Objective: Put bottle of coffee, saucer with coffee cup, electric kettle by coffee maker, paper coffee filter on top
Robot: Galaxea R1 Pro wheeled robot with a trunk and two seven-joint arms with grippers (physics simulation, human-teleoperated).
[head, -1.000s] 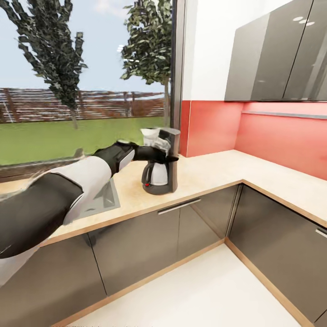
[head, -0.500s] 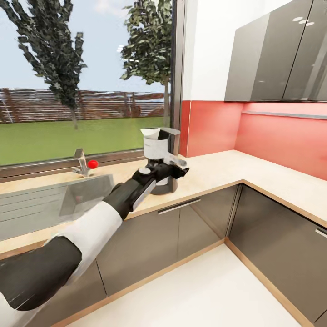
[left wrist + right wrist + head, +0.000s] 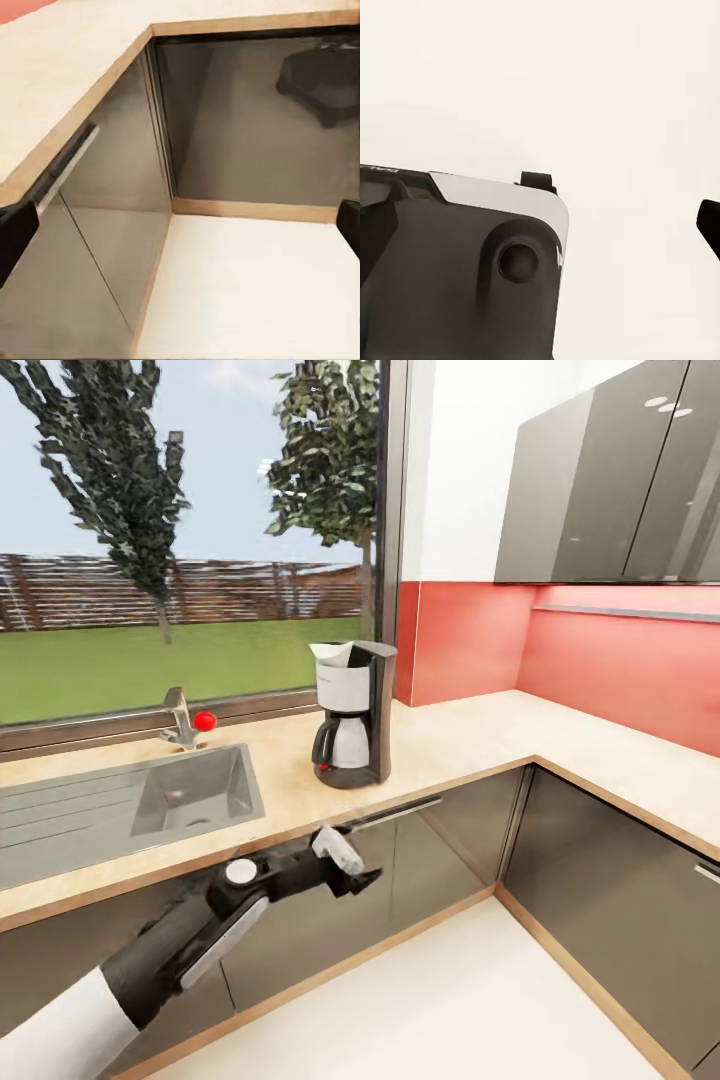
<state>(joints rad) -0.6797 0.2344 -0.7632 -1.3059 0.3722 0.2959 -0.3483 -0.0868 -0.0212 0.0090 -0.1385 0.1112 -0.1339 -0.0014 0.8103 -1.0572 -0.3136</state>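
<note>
The coffee maker [image 3: 353, 715] stands upright on the worktop [image 3: 470, 735], close to the window corner, at about 12 o'clock in the head view. A white paper coffee filter [image 3: 330, 652] sits on its top, and the metal pot with a black handle is in its lower part. The sink [image 3: 190, 795] is set in the worktop at about 9 o'clock of the coffee maker, and a tap [image 3: 180, 718] with a red knob stands behind the sink.

The left hand [image 3: 352, 865] is low, in front of the dark cabinet doors [image 3: 300, 905] and below the worktop edge, at about 6 o'clock of the coffee maker and well apart from it. Its fingers are wide apart and hold nothing. In the left wrist view, one dark fingertip [image 3: 13, 232] shows at each side edge, with the cabinet corner and the pale floor [image 3: 255, 292] between them.

In the right wrist view the right hand [image 3: 540, 225] is spread wide and holds nothing; it looks at the pale floor and at a part of the robot's body [image 3: 457, 270].
</note>
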